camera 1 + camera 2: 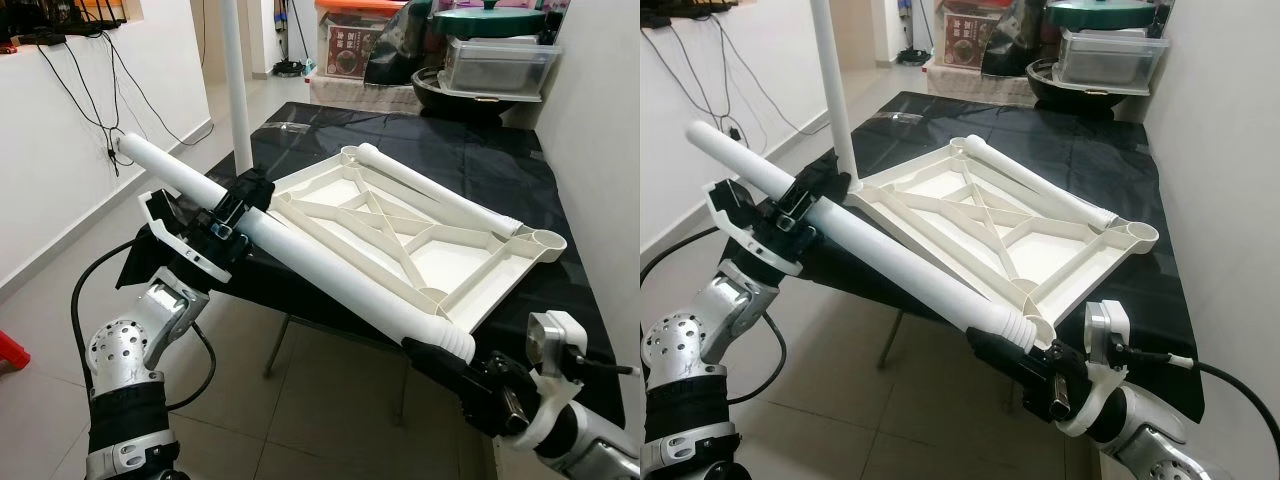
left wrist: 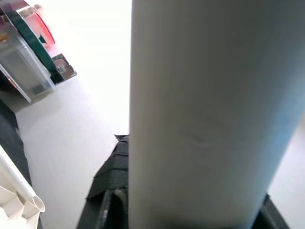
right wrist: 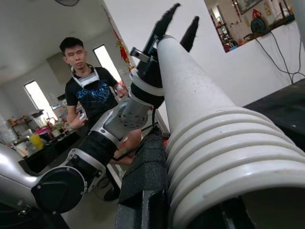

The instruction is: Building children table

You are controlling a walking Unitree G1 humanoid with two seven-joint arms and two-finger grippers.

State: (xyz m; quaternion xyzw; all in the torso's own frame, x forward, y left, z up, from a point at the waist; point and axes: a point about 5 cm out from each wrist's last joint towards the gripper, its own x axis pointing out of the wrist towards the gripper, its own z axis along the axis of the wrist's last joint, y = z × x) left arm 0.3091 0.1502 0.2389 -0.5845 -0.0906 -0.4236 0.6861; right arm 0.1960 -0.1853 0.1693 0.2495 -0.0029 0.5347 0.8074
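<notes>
We've got the loose white leg [image 1: 330, 275] gripped in both pincers, held with its left end higher and slanting across the near edge of the bench [image 1: 500, 170]. Our left pincer [image 1: 240, 205] is clamped round the smooth shaft toward the far-left end, and our right pincer [image 1: 1025, 365] is closed on the ribbed end at the near right. That ribbed end sits just beside the near-right corner socket [image 1: 437, 297] of the tabletop [image 1: 400, 225], not yet turned into it.

By our reckoning we're about halfway: one leg [image 1: 235, 85] stands upright at the far-left corner, looking seated. A second leg [image 1: 435, 195] lies flat along the far side of the tabletop, its ribbed end near the right corner socket [image 1: 545, 240], and it looks unfitted. So this leg needs tipping upright and pressing home, with more to follow.

The tabletop lies upside down, cream moulded plastic with crossed stiffening ribs and round corner cups. The legs are smooth, matt hollow tubes ending in stepped rings. The bench wears a glossy, wrinkled black sheet. A person [image 3: 90, 95] stands behind, watching.
</notes>
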